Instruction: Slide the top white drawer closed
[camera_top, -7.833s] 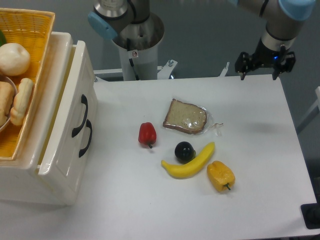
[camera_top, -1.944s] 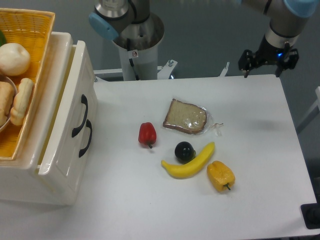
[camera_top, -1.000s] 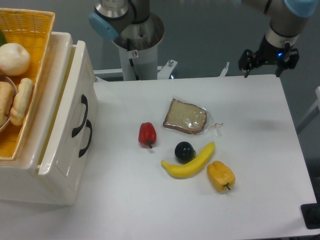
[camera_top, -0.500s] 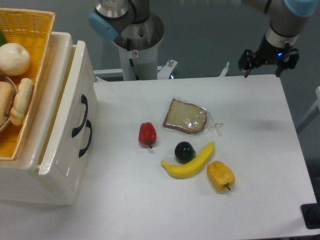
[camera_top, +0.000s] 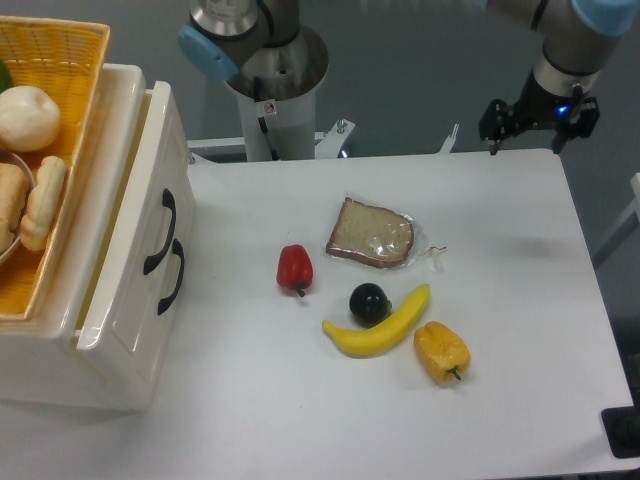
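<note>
The top white drawer (camera_top: 140, 190) sits pulled out a little from the cream cabinet at the left, its front panel standing proud of the cabinet body. Its curved black handle (camera_top: 160, 232) faces the table. The lower drawer's handle (camera_top: 173, 276) lies just beside it. My gripper (camera_top: 535, 138) hangs over the table's far right corner, far from the drawer. Its fingers (camera_top: 492, 122) are spread apart and hold nothing.
A yellow wicker basket (camera_top: 60, 60) with bread and food rests on the cabinet top. On the white table (camera_top: 520, 300) lie a red pepper (camera_top: 294, 268), bagged bread slice (camera_top: 372, 234), dark plum (camera_top: 368, 301), banana (camera_top: 378, 327) and yellow pepper (camera_top: 441, 351). The robot base (camera_top: 268, 80) stands behind.
Over the whole span my gripper has shifted slightly up and to the right at the far right corner. In the last second nothing has visibly moved. The drawer stands as before.
</note>
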